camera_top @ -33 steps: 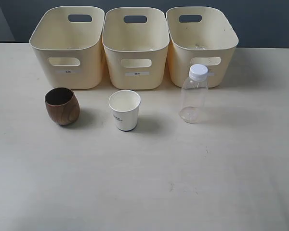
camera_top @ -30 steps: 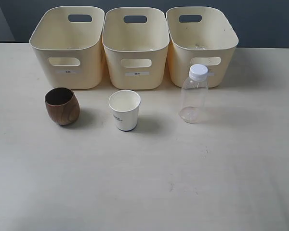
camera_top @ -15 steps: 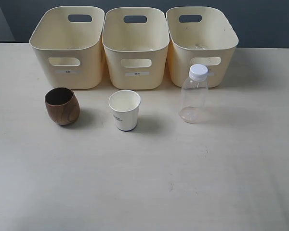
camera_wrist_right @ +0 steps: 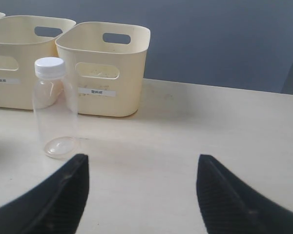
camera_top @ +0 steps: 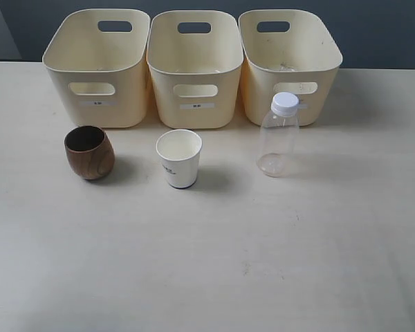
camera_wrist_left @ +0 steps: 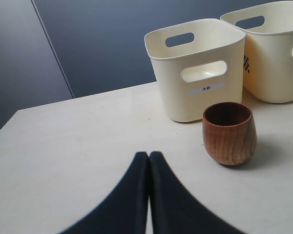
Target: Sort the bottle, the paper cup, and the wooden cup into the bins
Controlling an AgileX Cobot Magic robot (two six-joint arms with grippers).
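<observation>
While nothing is being held, three things stand upright on the table (camera_top: 214,263). Paper cup (camera_top: 179,158) as the landmark: white, open end up, small dark print on its side, just in front of the middle one of the bins (camera_top: 194,68). To its left, well apart: wooden cup (camera_top: 89,152), round and dark brown, in front of the left bin (camera_top: 97,66). To its right, well apart: bottle (camera_top: 278,135), clear with a white cap, taller than the paper cup, in front of the right bin (camera_top: 288,63) and near it. Behind the paper cup: all three bins side by side in a row, cream, each with a small white label on the front and oval holes for carrying.

Neither arm showing in the exterior view. Left end effector (camera_wrist_left: 149,155) pressed together, tips touching, clamped on nothing, sitting apart from the wooden cup (camera_wrist_left: 229,132), which stands in front of a bin (camera_wrist_left: 198,68). Right end effector (camera_wrist_right: 141,165) spread wide apart, gripping nothing, with the bottle (camera_wrist_right: 53,107) ahead of it and off to one side, not between the fingers (camera_wrist_right: 71,183). Behind the bottle, a bin (camera_wrist_right: 105,66) with a label.
</observation>
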